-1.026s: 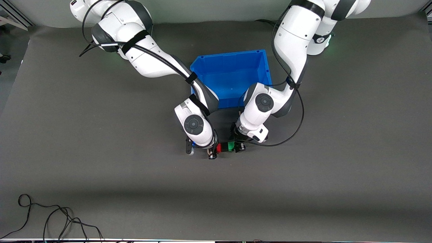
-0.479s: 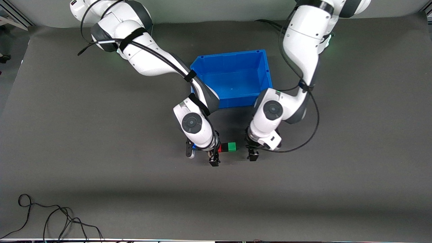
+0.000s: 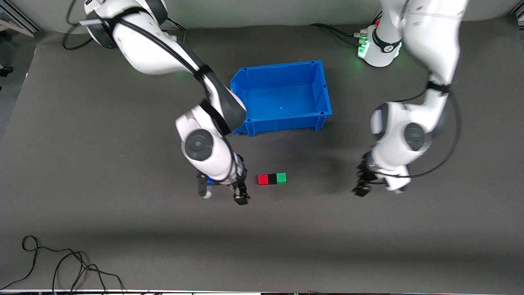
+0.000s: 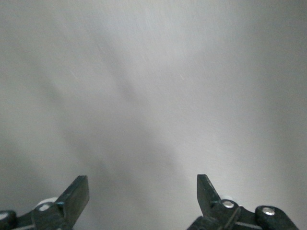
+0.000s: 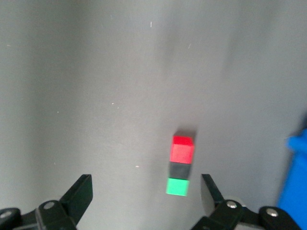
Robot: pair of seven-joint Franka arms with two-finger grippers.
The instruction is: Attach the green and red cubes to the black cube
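desk (image 3: 123, 229): dark grey mat, carries everything.
blue bin (image 3: 319, 88): sits toward the robot bases, farther from the front camera than the cubes; nothing visible inside.
left arm: comes in from its base, elbow bent over the desk at its own end.
right arm: reaches past the bin's corner, wrist over the desk beside the cubes.
left tool (image 3: 362, 186): fingers spread wide, holding nothing, over bare desk well apart from the cubes; left wrist view shows only mat between the tips (image 4: 142, 196).
right tool (image 3: 221, 192): fingers spread, holding nothing, raised well above the desk, off the red end of the row; not touching it (image 5: 146, 194).
cube row: red cube (image 3: 263, 179), black cube (image 3: 272, 179), green cube (image 3: 281, 178) touching in one line on the desk, black in the middle, green toward the left arm's end.
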